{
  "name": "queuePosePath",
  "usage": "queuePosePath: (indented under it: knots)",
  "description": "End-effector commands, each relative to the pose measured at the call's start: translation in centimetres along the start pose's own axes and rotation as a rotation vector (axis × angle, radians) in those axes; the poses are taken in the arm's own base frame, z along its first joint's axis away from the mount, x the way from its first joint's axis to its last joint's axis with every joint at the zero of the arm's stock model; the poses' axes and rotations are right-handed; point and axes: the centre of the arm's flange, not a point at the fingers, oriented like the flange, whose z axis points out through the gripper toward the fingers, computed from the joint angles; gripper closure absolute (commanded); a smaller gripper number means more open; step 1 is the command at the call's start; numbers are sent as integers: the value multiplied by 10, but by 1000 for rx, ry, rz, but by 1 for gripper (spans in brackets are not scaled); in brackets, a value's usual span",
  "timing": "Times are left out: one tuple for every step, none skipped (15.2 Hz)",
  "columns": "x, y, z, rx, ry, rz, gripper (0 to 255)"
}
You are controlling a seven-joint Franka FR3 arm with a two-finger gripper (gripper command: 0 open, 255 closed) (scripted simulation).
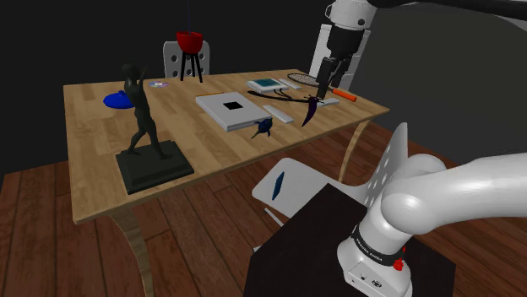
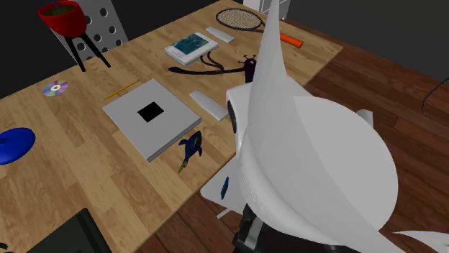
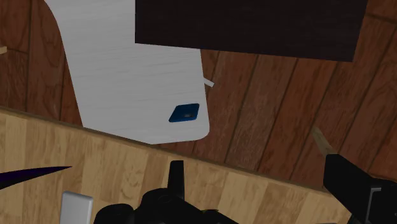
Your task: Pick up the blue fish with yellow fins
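Note:
The blue fish with yellow fins (image 1: 263, 126) (image 2: 191, 146) lies on the wooden table (image 1: 93, 169) near its front edge, just beside a flat white box (image 1: 232, 110) (image 2: 151, 117). My gripper (image 1: 324, 88) (image 3: 261, 191) hangs above the table toward the shoulder view's right, well away from the fish. It is open, its fingers (image 3: 175, 181) wide apart with nothing between them. Under it are the table's edge and the floor. A dark purple spiky toy (image 1: 311, 110) (image 2: 250, 68) sits just below the gripper.
A dark statue (image 1: 143, 126), blue dish (image 1: 118, 99), red pot on a stand (image 1: 191, 51), book (image 1: 268, 84), orange-handled racket (image 1: 302, 80) and small white bar (image 2: 207, 104) share the table. A white chair (image 1: 296, 181) (image 3: 127, 70) carrying a small blue item (image 3: 184, 113) stands at the front edge.

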Motion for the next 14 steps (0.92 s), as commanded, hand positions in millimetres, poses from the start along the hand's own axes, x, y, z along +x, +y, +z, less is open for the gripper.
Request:
queuePosePath:
  knots:
    - [0,0,0,0,0,0,0]
    - [9,2,9,-4,2,-6,0]
    - [18,5,18,-9,5,-12,0]
    - [26,7,27,-13,7,-18,0]
    - [35,10,36,-17,10,-24,0]
    - [44,12,45,-22,12,-30,0]
    - [53,15,53,-26,14,-35,0]
    - [62,17,62,-30,17,-41,0]
    - [71,19,71,-35,19,-47,0]
    - [80,22,80,-39,21,-53,0]
    - [89,24,89,-44,24,-59,0]
    - [98,26,97,-48,26,-65,0]
    - [108,29,106,-52,29,-71,0]
    - [117,31,114,-57,31,-77,0]
